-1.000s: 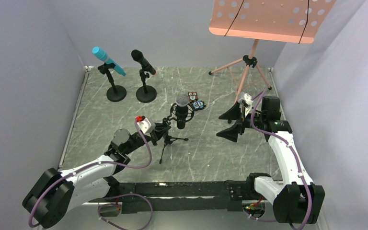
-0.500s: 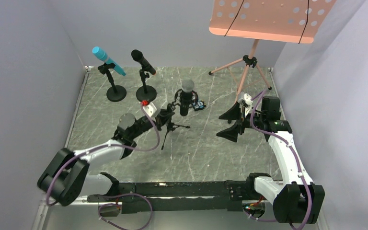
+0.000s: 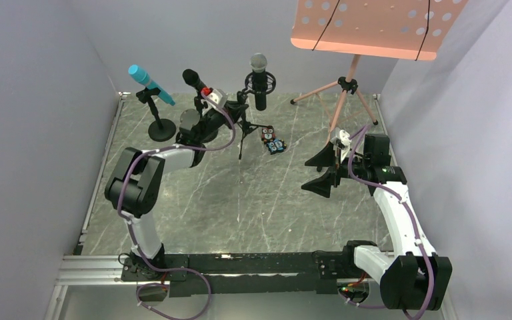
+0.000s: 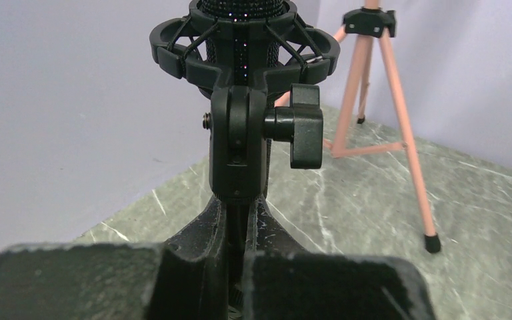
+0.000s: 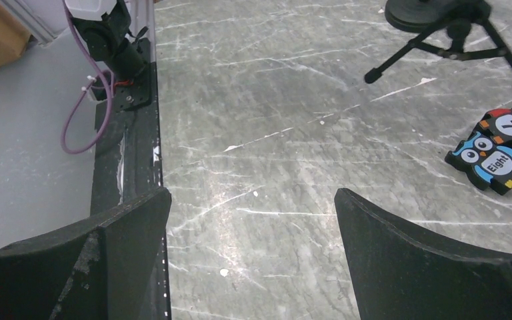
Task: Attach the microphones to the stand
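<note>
The black microphone with a silver mesh head [image 3: 259,72] sits in a shock mount [image 4: 243,47] on a small black tripod stand [image 3: 243,133]. My left gripper [image 3: 235,110] [image 4: 243,217] is shut on that stand's shaft just below the mount, at the far side of the table. A light blue microphone [image 3: 150,83] rests in a round-base stand [image 3: 162,129] at the back left. The all-black microphone [image 3: 199,85] is clipped in a stand beside it, right behind my left wrist. My right gripper [image 3: 320,172] [image 5: 253,220] hangs open over bare table at the right.
A pink music stand [image 3: 373,27] on tripod legs [image 4: 380,100] stands at the back right. Two owl number blocks [image 3: 272,140] [image 5: 500,143] lie mid-table. Grey walls close in the left, back and right sides.
My left arm has stretched out and carried the tripod stand with its silver-headed microphone from mid-table to the back, beside the black microphone's stand. The right arm has stayed still.
</note>
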Motion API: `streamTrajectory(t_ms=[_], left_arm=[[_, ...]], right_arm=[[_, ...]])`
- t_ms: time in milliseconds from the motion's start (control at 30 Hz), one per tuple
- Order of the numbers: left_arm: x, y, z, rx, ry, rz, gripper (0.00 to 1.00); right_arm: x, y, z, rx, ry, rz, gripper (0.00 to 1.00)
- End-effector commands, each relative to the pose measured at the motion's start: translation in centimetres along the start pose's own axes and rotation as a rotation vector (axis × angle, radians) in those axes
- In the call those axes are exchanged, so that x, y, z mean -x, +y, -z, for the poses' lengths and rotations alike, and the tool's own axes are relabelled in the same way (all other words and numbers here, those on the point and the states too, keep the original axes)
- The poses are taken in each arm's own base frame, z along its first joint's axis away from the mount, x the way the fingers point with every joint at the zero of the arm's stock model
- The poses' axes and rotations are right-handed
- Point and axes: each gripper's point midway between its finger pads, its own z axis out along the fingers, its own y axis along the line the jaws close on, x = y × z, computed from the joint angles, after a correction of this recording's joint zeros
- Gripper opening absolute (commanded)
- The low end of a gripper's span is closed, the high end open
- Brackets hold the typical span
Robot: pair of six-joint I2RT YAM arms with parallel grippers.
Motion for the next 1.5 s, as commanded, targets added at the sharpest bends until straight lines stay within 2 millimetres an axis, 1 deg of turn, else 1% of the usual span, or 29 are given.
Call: streamTrajectory(t_ms=[0,67,200,267,333,467,600,700,767,867,1000,1167,1300,1367,1467], left_arm=[[5.4,3.0,-2.4,0.027,-0.169,-0.102,0.00],[5.2,4.2,-3.2,0.039,-0.168,-0.086,0.00],[4.8,5.7,-4.9,0.062,-0.158,-0.074,0.00],[4.3,6.4,-5.6,0.072,-0.155,-0.061,0.00],[3.2,7.1,-6.1,0.090,-0.143,-0.048,0.00],[1.3,7.7,-6.3,0.101,-0.126,-0.031,0.00],[-0.8,7.9,-6.0,0.109,-0.084,-0.022,0.00],[-2.0,8.0,-5.6,0.123,-0.060,-0.013,0.00],[-2.5,8.0,-5.3,0.127,-0.051,-0.005,0.01],[-3.0,7.7,-5.0,0.125,-0.042,0.019,0.07],[-3.4,7.2,-4.4,0.118,-0.033,0.039,0.20],[-3.5,6.6,-4.0,0.102,-0.023,0.051,0.27],[-3.4,6.2,-3.8,0.092,-0.020,0.057,0.36],[-3.2,6.1,-3.7,0.092,-0.022,0.057,0.43],[-2.5,6.1,-3.3,0.104,-0.032,0.057,0.58]], right_arm=[[1.5,0.2,0.1,0.023,-0.020,0.064,1.00],[1.5,0.2,0.0,0.027,-0.022,0.058,1.00],[1.4,0.2,-0.1,0.038,-0.020,0.051,1.00],[1.3,0.2,-0.1,0.039,-0.017,0.049,1.00],[1.3,0.1,-0.1,0.038,-0.014,0.049,1.00],[1.3,0.1,-0.1,0.033,-0.011,0.048,1.00],[1.3,0.1,-0.1,0.035,-0.012,0.049,1.00],[1.2,0.1,-0.1,0.031,-0.010,0.050,1.00],[1.2,0.1,-0.1,0.032,-0.010,0.049,1.00],[1.3,0.1,-0.1,0.031,-0.010,0.052,1.00],[1.3,0.1,-0.1,0.029,-0.009,0.054,1.00],[1.2,0.0,-0.1,0.026,-0.006,0.053,1.00],[1.1,-0.1,-0.1,0.022,-0.004,0.055,1.00],[1.1,-0.1,-0.1,0.020,-0.002,0.055,1.00],[1.1,-0.2,-0.1,0.018,0.000,0.054,1.00]])
